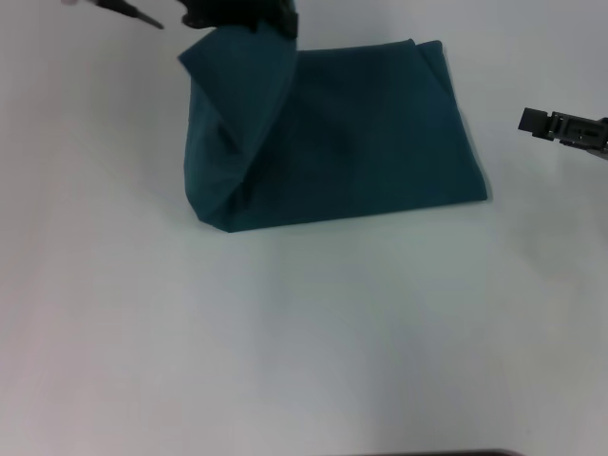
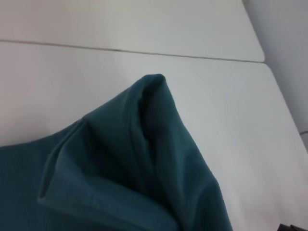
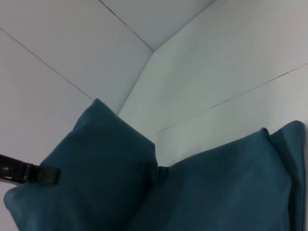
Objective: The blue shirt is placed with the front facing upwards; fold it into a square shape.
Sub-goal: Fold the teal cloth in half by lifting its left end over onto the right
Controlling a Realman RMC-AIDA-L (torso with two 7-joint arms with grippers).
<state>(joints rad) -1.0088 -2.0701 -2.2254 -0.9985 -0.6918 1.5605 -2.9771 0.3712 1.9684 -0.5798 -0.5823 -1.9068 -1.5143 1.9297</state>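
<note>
Cloth is the whole matter: the dark teal-blue cotton shirt (image 1: pixel 342 142), already folded to a plain rectangle, lies on the white surface (image 1: pixel 285 332) toward its far side. Its left end is raised off the surface in a soft peak, and the left gripper (image 1: pixel 242 17), at the top edge of the head view, has its fingers closed on that lifted corner. The right gripper (image 1: pixel 562 127) hangs apart from the shirt, beyond its right edge; I cannot tell if its fingers are open or closed.

I judge the shirt light, limp and not slippery. It sags and creases between held points, so 1 corner alone lets the edge droop. A better hold is on 2 corners of the same edge, through all layers.
</note>
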